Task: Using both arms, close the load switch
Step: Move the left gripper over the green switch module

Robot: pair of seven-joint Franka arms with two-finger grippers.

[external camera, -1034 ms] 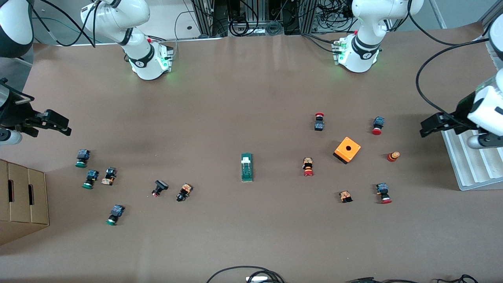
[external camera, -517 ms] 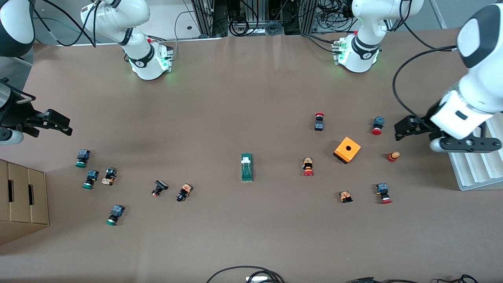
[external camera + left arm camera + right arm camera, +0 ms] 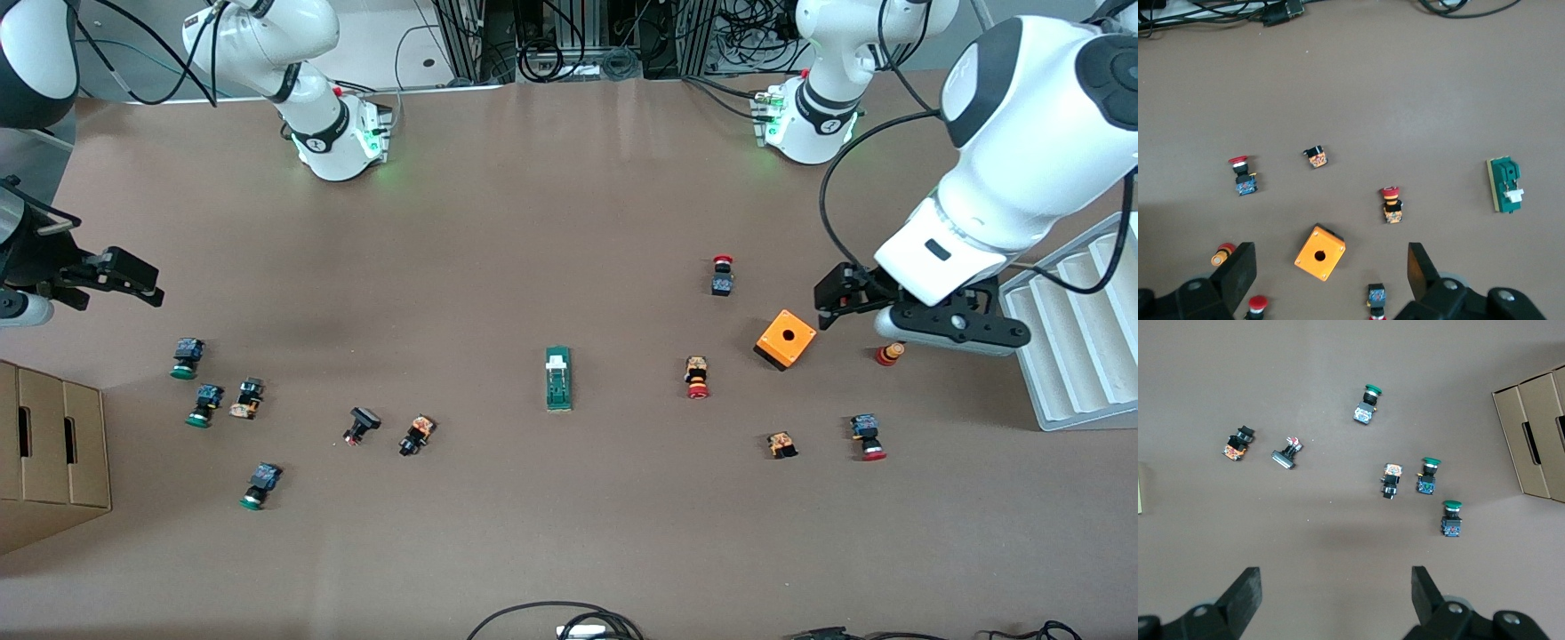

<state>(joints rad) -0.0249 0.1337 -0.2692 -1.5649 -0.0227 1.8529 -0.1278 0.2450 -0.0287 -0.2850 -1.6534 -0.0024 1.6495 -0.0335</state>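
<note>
Load switch [image 3: 558,379] looks small, hard and light; push its white handle [image 3: 556,363]. Left gripper [image 3: 1331,273] and right gripper [image 3: 1336,597] hang open, empty.

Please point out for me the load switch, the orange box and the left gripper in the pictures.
load switch [image 3: 558,380]: front view, on its ribbed green middle.
orange box [image 3: 786,339]: front view, on its top face beside the hole.
left gripper [image 3: 1331,267]: left wrist view, midway between its open fingertips, over the orange box.
</note>
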